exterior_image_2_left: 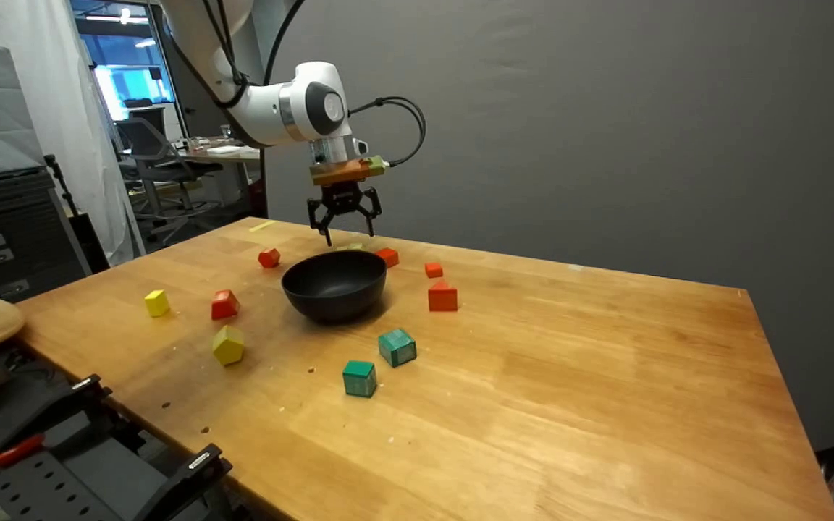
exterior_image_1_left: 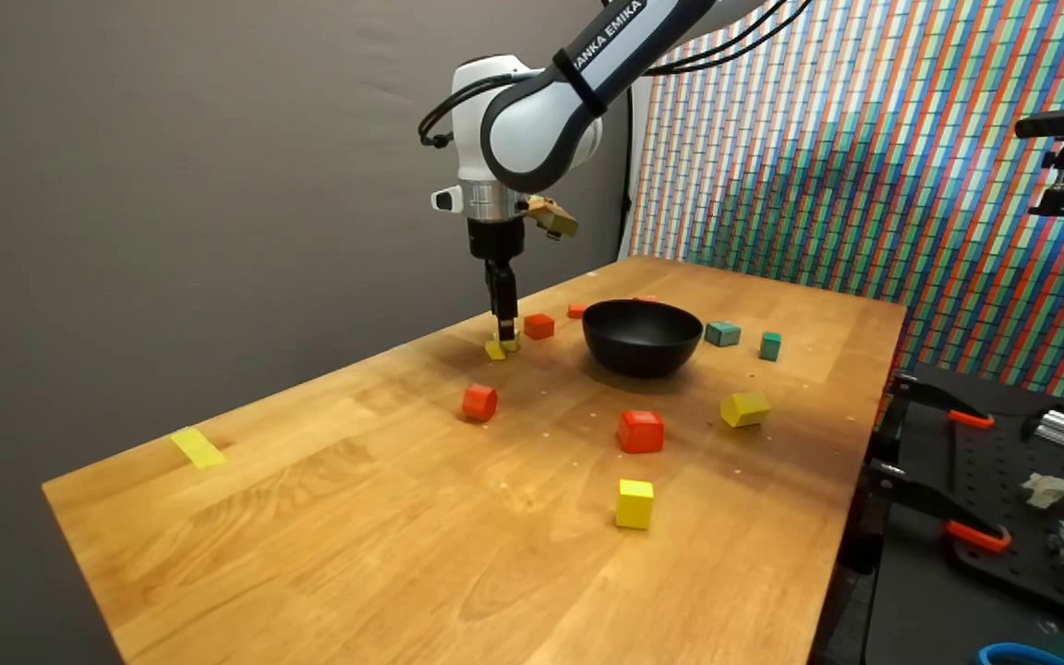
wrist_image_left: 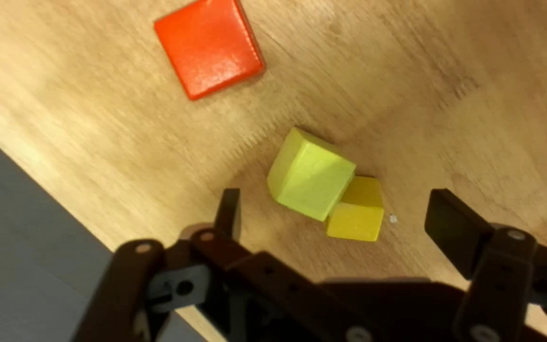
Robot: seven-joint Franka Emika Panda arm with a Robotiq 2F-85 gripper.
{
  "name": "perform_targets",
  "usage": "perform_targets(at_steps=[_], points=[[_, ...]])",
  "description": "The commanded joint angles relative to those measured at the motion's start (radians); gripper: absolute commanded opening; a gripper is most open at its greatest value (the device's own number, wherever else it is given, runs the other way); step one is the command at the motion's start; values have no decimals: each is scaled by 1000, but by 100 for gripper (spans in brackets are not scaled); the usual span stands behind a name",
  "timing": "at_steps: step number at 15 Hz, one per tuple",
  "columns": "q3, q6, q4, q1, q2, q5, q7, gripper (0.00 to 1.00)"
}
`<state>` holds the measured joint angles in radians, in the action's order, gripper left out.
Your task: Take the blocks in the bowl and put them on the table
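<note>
Yellow-green block (wrist_image_left: 312,179), wrist view: it partly covers a yellow block (wrist_image_left: 356,222); contact is probable. The pincer (wrist_image_left: 333,213) is released, its fingers (wrist_image_left: 454,232) spread to either side of the pair and holding nothing. The edge of the worktop (wrist_image_left: 444,123) passes beneath one side of the pincer.

In an exterior view, the black bowl (exterior_image_2_left: 334,300) shows no block in its visible interior. A teal cube (exterior_image_2_left: 360,379) and a red triangular prism (exterior_image_2_left: 442,298) lie outside it on the worktop. Assessment: unloading appears complete, the current step being release. Next move: raise the pincer vertically, fingers spread, before lateral travel; otherwise the pair may be dragged.

In an exterior view, a grey wall (exterior_image_1_left: 218,185) limits travel behind the pincer, and the bowl stands near the pincer on the inboard side. Open room extends along the worktop toward the yellow tape strip (exterior_image_1_left: 198,447).
</note>
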<state>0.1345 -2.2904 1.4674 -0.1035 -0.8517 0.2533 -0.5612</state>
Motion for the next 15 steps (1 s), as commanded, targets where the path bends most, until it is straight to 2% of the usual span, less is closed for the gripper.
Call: perform_targets(at_steps=[1, 6, 12, 13, 15], points=[[31, 45, 154, 34, 177, 2, -80, 100], [15, 74, 400, 53, 415, -10, -70, 100], [28, 25, 728, 131, 652, -152, -170, 100], [6, 73, 582, 90, 536, -99, -121, 100], [2, 62, 665, 101, 595, -126, -143, 100]])
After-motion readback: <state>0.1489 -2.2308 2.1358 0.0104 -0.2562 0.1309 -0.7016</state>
